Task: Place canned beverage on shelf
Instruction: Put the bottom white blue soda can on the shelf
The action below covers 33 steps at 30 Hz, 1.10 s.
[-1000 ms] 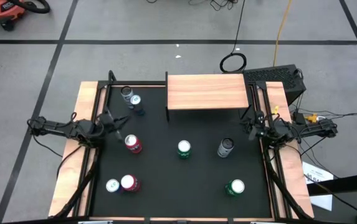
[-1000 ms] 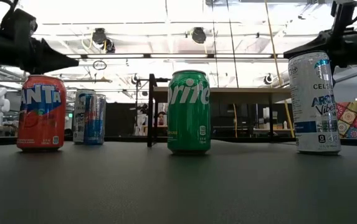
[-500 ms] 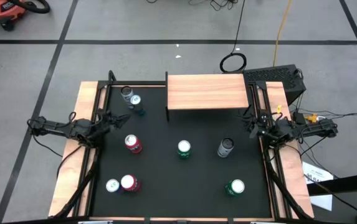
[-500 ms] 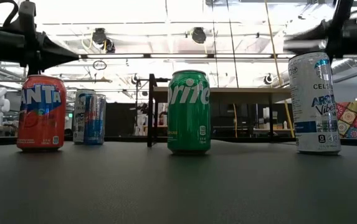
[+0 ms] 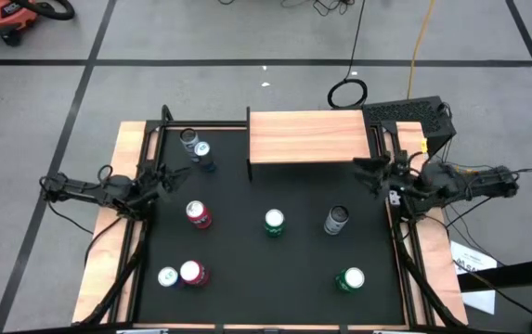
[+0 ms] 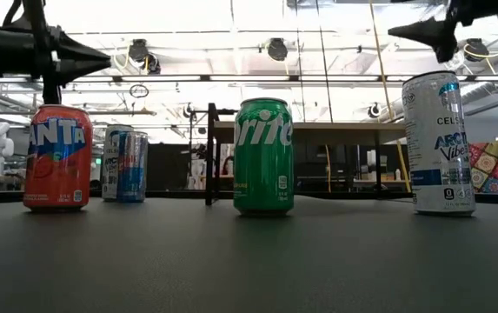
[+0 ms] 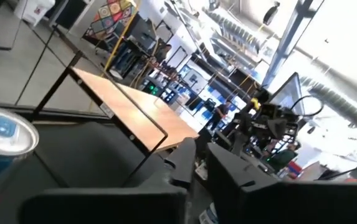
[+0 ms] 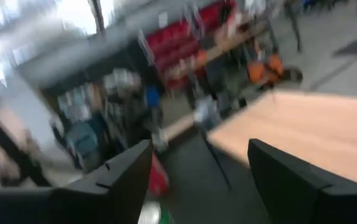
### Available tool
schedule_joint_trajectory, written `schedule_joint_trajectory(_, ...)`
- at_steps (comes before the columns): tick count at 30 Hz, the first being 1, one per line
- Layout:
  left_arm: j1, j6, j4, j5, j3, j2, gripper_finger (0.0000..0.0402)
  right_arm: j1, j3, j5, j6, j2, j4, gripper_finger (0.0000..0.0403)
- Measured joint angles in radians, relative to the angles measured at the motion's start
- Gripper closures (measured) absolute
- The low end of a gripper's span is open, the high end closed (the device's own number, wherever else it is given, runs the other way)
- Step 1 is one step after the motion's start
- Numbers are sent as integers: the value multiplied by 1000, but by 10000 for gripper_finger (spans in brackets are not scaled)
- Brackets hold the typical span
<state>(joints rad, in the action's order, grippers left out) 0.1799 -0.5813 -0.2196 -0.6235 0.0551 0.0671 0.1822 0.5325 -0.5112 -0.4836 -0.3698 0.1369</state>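
The shelf [image 5: 307,136], a light wood plank on thin black legs, stands at the table's far edge; it also shows in the low view [image 6: 309,130]. Several cans stand upright on the black mat: a red Fanta [image 5: 198,213], a green Sprite [image 5: 274,221] and a grey Celsius can [image 5: 337,219] in the middle row. My right gripper [image 5: 363,169] is open and empty, in the air near the shelf's right end, above the Celsius can [image 6: 440,143]. My left gripper [image 5: 168,173] is shut and empty, in the air at the left, above the Fanta can [image 6: 57,156].
Two cans [image 5: 196,147] stand at the far left, two more [image 5: 180,275] at the near left, and a green can [image 5: 351,278] at the near right. Wooden rails [image 5: 117,232] run along the table's left and right sides.
My right gripper has risen and gone toward the table's far edge, nearer the shelf's right end. My left gripper has risen a little and rolled about its own axis. No can has moved.
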Motion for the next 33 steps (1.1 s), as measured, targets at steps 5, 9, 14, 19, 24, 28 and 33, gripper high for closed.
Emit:
schedule_joint_trajectory(5,0,89,-5,22,78,102,281,0,203,116,-1,-215,274,145)
schedule_joint_trajectory(9,0,162,-5,41,165,211,226,0,326,205,-10,-331,417,144)
schedule_joint_trajectory(14,0,240,1,46,272,358,182,0,427,305,-33,-415,571,144)
schedule_joint_trajectory(19,-2,290,14,46,356,498,153,1,486,378,-54,-475,698,135)
schedule_joint_trajectory(24,-3,301,18,46,408,603,130,3,491,459,-11,-533,727,98)
schedule_joint_trajectory(28,-3,299,21,63,426,667,114,3,491,504,69,-586,730,64)
schedule_joint_trajectory(33,-3,301,19,105,457,747,106,13,491,564,131,-643,760,43)
